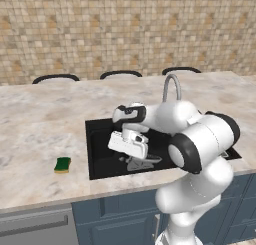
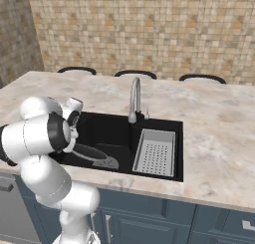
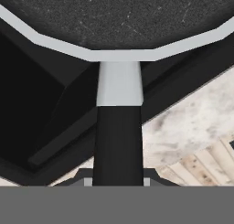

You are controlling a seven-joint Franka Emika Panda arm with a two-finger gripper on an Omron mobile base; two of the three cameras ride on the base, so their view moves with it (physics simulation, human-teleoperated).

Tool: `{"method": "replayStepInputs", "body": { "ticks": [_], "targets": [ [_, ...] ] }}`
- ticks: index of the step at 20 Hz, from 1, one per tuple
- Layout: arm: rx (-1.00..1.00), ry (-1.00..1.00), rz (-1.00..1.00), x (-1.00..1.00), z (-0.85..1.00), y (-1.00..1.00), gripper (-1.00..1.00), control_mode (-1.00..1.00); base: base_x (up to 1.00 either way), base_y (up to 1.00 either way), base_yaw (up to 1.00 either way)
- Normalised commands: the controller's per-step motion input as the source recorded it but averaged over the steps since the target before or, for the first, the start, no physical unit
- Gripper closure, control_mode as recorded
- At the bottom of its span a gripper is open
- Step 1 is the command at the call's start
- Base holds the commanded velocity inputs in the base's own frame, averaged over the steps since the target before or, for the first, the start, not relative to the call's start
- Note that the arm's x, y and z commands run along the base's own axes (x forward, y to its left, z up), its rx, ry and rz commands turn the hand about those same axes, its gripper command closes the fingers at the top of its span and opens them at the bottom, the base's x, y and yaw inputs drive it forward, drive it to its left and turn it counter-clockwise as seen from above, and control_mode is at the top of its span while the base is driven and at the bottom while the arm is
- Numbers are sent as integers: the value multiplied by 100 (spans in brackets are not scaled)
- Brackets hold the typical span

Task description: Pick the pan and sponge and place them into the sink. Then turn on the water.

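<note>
On the beige marble worktop (image 1: 40, 124), the rectangular black recessed sink (image 1: 100, 161) holds the round black frying pan (image 2: 92, 156), its dark handle (image 3: 118, 145) clamped in the fingers (image 3: 89, 181). 1 of 2 items looks nearly placed. The small green-and-yellow sponge (image 1: 62, 165) lies left of the sink, and the curved silver faucet (image 2: 134, 101) runs dry.

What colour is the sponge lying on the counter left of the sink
The sponge is green on top with a yellow underside, best seen in the left base view.

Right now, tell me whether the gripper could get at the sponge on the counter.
Probably not yet: the gripper is shut on the pan by its handle, down in the sink. The sponge lies alone on bare counter left of the basin, nothing around it, so the way looks free once the pan is released.
</note>
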Motion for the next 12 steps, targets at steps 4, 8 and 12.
{"method": "replayStepInputs", "body": {
  "ticks": [4, 8, 12],
  "targets": [
    [0, -3, 0, 27, -14, 6, 100, -100, 0, 0, 0],
    [0, -2, 0, 28, -22, 0, 100, -100, 0, 0, 0],
    [0, -1, 0, 28, -26, 0, 100, -100, 0, 0, 0]
  ]
}}
